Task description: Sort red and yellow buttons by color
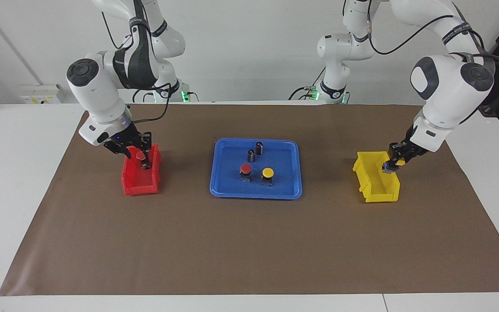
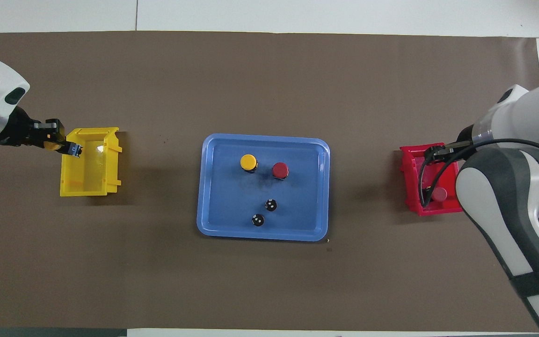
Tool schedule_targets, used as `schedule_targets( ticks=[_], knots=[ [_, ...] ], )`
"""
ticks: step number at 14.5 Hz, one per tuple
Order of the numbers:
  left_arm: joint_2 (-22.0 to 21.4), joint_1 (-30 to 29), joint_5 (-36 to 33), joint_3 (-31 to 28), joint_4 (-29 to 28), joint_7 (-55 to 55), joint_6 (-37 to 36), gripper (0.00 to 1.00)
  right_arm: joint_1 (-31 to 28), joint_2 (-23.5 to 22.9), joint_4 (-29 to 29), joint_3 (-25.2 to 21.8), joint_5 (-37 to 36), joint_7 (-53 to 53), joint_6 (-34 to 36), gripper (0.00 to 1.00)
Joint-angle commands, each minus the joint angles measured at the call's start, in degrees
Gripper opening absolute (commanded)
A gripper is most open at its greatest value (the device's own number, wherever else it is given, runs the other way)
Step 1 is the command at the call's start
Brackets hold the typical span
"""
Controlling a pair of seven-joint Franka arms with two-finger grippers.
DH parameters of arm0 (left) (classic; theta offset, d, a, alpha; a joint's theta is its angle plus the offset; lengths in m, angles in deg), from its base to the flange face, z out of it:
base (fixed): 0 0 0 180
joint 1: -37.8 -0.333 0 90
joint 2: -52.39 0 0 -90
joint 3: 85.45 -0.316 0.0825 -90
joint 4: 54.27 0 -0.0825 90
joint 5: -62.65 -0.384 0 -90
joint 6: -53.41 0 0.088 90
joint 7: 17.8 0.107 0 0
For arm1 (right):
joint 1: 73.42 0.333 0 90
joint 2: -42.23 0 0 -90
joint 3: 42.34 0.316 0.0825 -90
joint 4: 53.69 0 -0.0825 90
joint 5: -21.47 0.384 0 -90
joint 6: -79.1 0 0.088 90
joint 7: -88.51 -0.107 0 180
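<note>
My right gripper (image 1: pixel 139 158) hangs over the red bin (image 1: pixel 139 187) and is part open, with a red button (image 1: pixel 139 154) in the bin. In the overhead view my arm covers most of the gripper, and the red cap (image 2: pixel 440 194) shows inside the bin (image 2: pixel 407 164). My left gripper (image 1: pixel 394 164) is shut on a yellow button (image 1: pixel 400 162) over the rim of the yellow bin (image 1: pixel 379 190) at the left arm's end. One red button (image 1: pixel 245 169) and one yellow button (image 1: pixel 267 173) stand upright side by side in the blue tray (image 1: pixel 284 160).
Two small dark cylinders (image 1: pixel 259 147) (image 1: pixel 251 155) stand in the tray, nearer to the robots than the buttons. A brown mat (image 1: pixel 249 242) covers the table. The tray sits mid-table, with one bin toward each arm's end.
</note>
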Motion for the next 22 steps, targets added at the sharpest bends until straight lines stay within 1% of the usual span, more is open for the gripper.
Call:
schedule_targets(
  ticks=[1, 3, 4, 6, 7, 9, 10, 11, 12, 13, 14, 15, 17, 20, 21, 22],
  knots=[
    [-4.4, -0.5, 0.1, 0.7, -7.9, 0.8, 3.7, 0.02, 8.2, -6.5, -10.2, 0.1, 0.6, -10.9, 0.6, 0.71],
    [-4.1, -0.5, 0.1, 0.7, -10.4, 0.4, 6.8, 0.02, 14.9, -11.1, -15.0, 0.1, 0.5, -22.2, -2.1, 0.82],
    [-3.9, -0.5, 0.1, 0.7, -11.7, 0.2, 8.6, 0.02, 16.9, -13.6, -16.8, 0.1, 0.6, -26.4, -3.9, 0.85],
    [-3.5, -0.5, 0.1, 0.7, -13.9, 0.1, 11.2, 0.02, 20.9, -17.6, -19.1, 0.1, 0.0, -32.2, -4.8, 0.85],
    [-3.4, -0.5, 0.1, 0.7, -15.3, 0.1, 13.3, 0.02, 22.3, -18.6, -18.1, 0.1, 0.0, -33.3, -7.4, 0.85],
    [-3.4, -0.9, 0.1, 0.7, -17.4, 0.1, 15.5, 0.02, 23.0, -19.4, -14.9, 0.1, 0.0, -33.5, -11.1, 0.83],
    [-3.4, -1.6, 0.1, 0.7, -17.7, 0.1, 15.8, 0.08, 23.2, -19.4, -13.6, 0.1, 0.0, -33.6, -12.5, 0.83],
    [-3.3, -1.6, 0.1, 0.7, -17.5, 0.1, 15.7, 0.28, 23.3, -19.7, -13.1, 0.1, 0.0, -33.9, -13.6, 0.82],
    [-3.2, -1.6, 0.1, 0.7, -17.2, 0.2, 15.7, 0.62, 24.1, -20.3, -13.1, 0.1, 0.1, -34.4, -13.9, 0.82],
    [-3.2, -1.6, 0.1, 0.7, -16.5, 0.2, 15.2, 0.74, 25.0, -21.0, -13.0, 0.1, 0.1, -35.2, -14.1, 0.82],
    [-2.6, -1.4, 0.1, 0.7, -15.3, 0.0, 14.4, 0.79, 25.2, -21.1, -12.7, 0.1, 0.0, -35.6, -14.2, 0.82],
    [-2.7, -1.2, 0.1, 0.7, -14.6, 0.0, 12.9, 0.81, 25.2, -21.1, -12.0, 0.1, 0.0, -35.6, -14.5, 0.82],
    [-4.1, -1.0, 0.1, 0.7, -11.9, -0.1, 7.6, 0.82, 25.3, -20.6, -10.5, 0.1, 0.0, -35.5, -15.3, 0.82],
    [-6.4, -0.8, 0.1, 0.9, -3.2, -0.1, -3.9, 0.82, 25.3, -20.0, -6.9, 0.1, 0.0, -35.4, -18.7, 0.82],
    [-5.9, -0.7, 0.1, 1.2, 0.4, -0.2, -6.7, 0.82, 25.3, -19.6, -6.1, 0.1, 0.0, -35.4, -19.0, 0.82],
    [-5.4, 0.0, 0.1, 1.4, 1.9, -0.7, -6.8, 0.82, 25.3, -19.5, -5.8, 0.1, 0.0, -35.4, -19.0, 0.82]
  ],
)
